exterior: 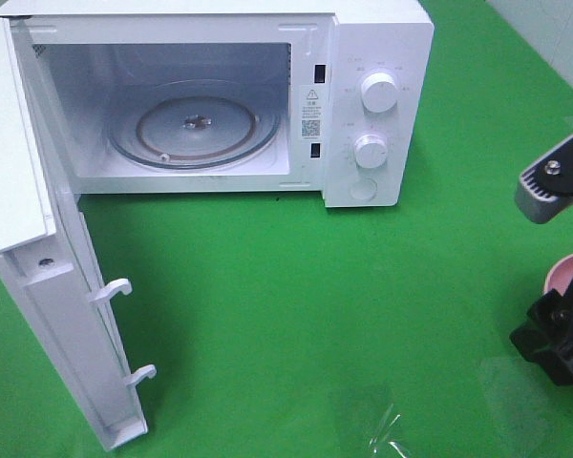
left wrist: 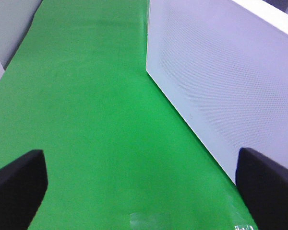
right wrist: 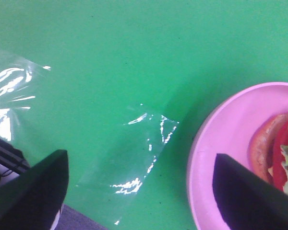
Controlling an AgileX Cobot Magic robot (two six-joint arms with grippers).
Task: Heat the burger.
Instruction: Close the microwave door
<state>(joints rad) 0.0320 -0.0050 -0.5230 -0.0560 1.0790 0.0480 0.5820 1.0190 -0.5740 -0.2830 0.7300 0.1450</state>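
A staged robot test bench, not a real kitchen. A white microwave (exterior: pixel 210 95) with its door (exterior: pixel 48 239) open sits on a counter (exterior: pixel 296 315) covered in bright green cloth.

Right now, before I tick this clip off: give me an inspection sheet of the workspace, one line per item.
Surface: green mat, shiny clear tape patches on it.
Job's things: burger on pink plate, beside the right gripper; microwave with door swung open, glass turntable bare.
Clutter: nothing seen.
Grippers: left gripper open, empty, over the mat beside the microwave's side; right gripper open, nothing between its fingers, one finger over the plate.
Cables: dark cables by the right gripper.
Surroundings: pale wall behind the mat.
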